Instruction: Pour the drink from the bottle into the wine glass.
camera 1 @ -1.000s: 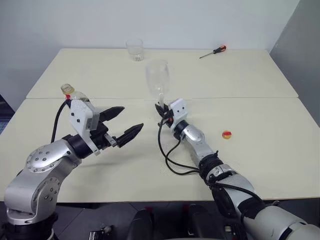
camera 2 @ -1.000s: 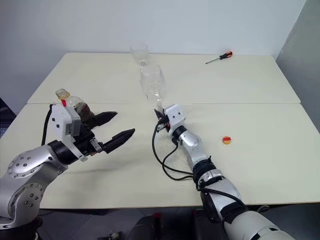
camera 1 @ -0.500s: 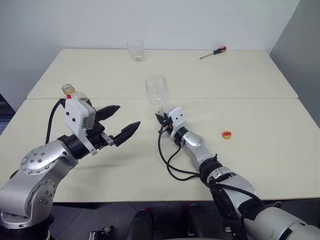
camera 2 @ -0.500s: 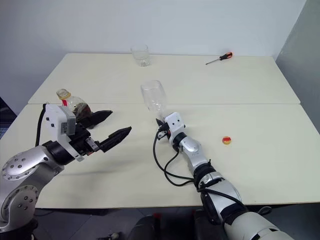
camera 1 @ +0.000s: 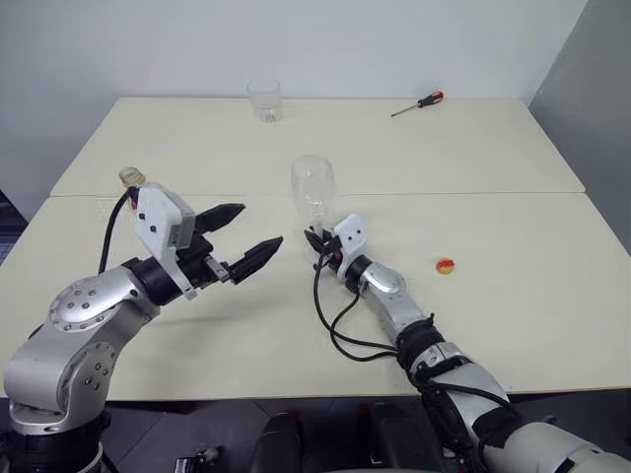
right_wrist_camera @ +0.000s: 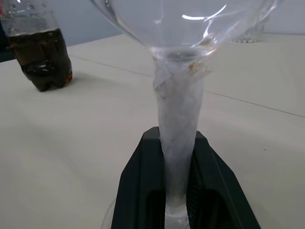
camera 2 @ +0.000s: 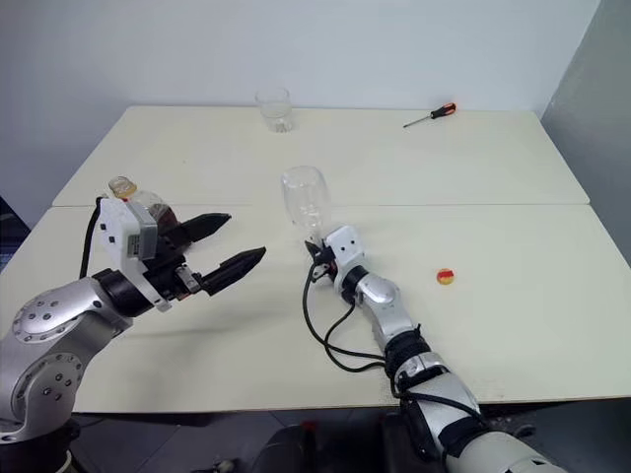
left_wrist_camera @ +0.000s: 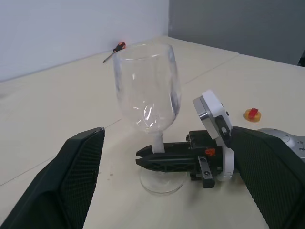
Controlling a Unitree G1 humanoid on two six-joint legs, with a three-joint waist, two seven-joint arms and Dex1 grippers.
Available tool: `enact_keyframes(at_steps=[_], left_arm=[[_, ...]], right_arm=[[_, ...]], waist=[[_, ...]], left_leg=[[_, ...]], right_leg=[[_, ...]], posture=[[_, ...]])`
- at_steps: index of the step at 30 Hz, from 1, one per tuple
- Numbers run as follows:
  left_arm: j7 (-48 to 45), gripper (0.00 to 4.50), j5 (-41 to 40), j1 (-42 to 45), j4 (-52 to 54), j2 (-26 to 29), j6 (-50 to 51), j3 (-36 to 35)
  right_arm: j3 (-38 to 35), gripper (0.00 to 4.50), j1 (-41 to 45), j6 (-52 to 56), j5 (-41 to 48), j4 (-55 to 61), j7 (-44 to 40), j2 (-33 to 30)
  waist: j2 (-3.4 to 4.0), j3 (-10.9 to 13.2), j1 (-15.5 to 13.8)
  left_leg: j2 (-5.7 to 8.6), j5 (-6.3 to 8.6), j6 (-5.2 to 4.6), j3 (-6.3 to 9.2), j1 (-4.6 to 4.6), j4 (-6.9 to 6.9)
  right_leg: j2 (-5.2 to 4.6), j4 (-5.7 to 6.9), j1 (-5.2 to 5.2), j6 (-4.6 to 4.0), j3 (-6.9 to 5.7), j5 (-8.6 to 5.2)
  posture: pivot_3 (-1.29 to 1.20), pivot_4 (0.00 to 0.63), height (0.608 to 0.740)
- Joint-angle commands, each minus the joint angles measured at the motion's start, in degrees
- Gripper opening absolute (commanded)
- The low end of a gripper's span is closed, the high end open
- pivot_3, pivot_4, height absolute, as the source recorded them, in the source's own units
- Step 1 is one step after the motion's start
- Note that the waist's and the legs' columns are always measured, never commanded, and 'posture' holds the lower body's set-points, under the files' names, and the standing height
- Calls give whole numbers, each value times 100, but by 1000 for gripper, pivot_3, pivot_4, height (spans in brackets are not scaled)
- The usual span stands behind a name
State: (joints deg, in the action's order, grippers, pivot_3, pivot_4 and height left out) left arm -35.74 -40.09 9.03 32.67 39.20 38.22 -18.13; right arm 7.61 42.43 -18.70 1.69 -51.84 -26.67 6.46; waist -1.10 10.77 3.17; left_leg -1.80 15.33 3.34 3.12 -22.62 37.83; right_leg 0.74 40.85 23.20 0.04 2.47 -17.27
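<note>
Right gripper (camera 1: 317, 243): we have its black fingers clamped on the thin stem of the clear stemmed wine glass (camera 1: 313, 189), low down, just above the round foot.
Wine glass: upright near the middle of the cream table (camera 1: 513, 296), foot at or just on the surface; the bowl is empty.
Left gripper (camera 1: 244, 239): jaws wide apart, holding nothing, level, left of the glass and pointing toward it.
Bottle: the small squat clear plastic bottle (camera 2: 148, 209) with dark brown drink (right_wrist_camera: 44, 59) stands at the far left, behind our left wrist, its mouth apparently uncapped.
Small red-and-yellow cap (camera 1: 446, 265): lies right of the glass.
Risk, tipping: a low hold on a tall glass may let it lean if our wrist twists.
Risk, bottle: our left forearm sits close in front of it; turning to reach could knock it and spill.
Risk, pour: a bulbous bottle may gush past the rim.
</note>
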Motion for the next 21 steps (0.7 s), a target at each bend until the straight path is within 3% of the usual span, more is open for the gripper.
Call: enact_keyframes(at_steps=[1, 10, 21], left_arm=[[-58, 4500, 33, 133, -48, 93, -158, -23], [-180, 4500, -93, 100, -32, 130, -91, -41], [-110, 4500, -337, -752, 310, 236, 80, -456]], right_arm=[[126, 212, -174, 328, -124, 251, -136, -85], [89, 212, 337, 243, -179, -110, 68, 175], [-182, 212, 1506, -296, -258, -1517, 644, 440]], waist=[[0, 0, 0], [-1, 0, 25], [0, 0, 19]], left_leg=[[1, 0, 0, 0, 0, 0], [3, 0, 0, -2, 3, 1], [0, 0, 0, -2, -1, 0]], right_leg=[[0, 0, 0, 0, 0, 0], [4, 3, 0, 0, 1, 0], [6, 1, 4, -3, 2, 0]], posture=[[0, 150, 740], [0, 150, 740], [0, 150, 740]])
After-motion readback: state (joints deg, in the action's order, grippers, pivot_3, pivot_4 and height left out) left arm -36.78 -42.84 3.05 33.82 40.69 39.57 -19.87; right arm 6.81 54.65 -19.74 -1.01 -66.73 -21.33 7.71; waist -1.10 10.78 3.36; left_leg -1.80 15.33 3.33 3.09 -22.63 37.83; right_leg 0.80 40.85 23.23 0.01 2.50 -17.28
